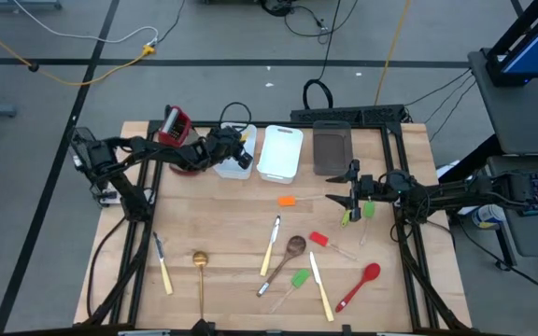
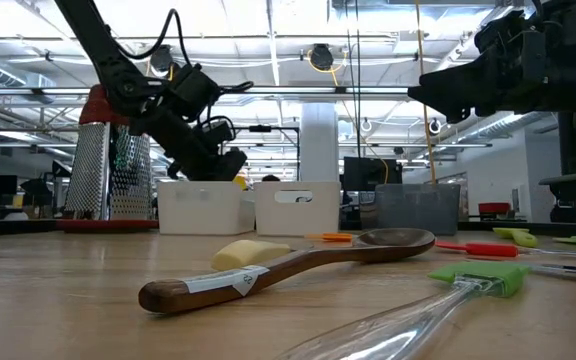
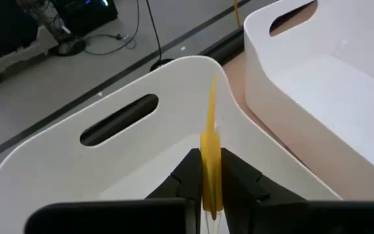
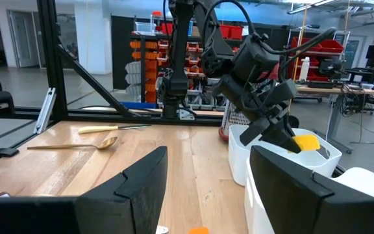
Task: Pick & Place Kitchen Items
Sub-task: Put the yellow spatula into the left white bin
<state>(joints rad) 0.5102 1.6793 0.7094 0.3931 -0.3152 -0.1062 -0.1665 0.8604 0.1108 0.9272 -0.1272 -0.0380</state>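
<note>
**A:** Where do you have the left gripper (image 1: 236, 149)?

**B:** You have it over the leftmost white bin (image 3: 76, 162) at the worktop's far edge. Its fingers are clamped on a yellow spatula (image 3: 211, 162), which stands edge-on between them in the left wrist view. From the right wrist view you can see the yellow blade just above that bin's rim.

**A:** And the right gripper (image 1: 355, 198)?

**B:** It hangs above the worktop (image 1: 222, 215) near the right edge, in front of the grey bin (image 1: 332, 149). Its two fingers stand well apart, holding nothing.

**A:** What do you still have lying out?

**B:** The brown wooden spoon (image 1: 286, 254) lies near the middle, with a cream-handled knife (image 1: 271, 241) just beside it. The green spatula (image 1: 298, 279) and a second cream knife (image 1: 320, 286) lie toward the near edge, and the red spoon (image 1: 360, 285) lies toward the near right corner. The gold ladle (image 1: 199, 273) and another knife (image 1: 162, 265) lie at the near left. An orange piece (image 1: 287, 200) sits in front of the middle white bin (image 1: 280, 154), and a red spatula (image 1: 323, 241) lies right of the wooden spoon.
</note>
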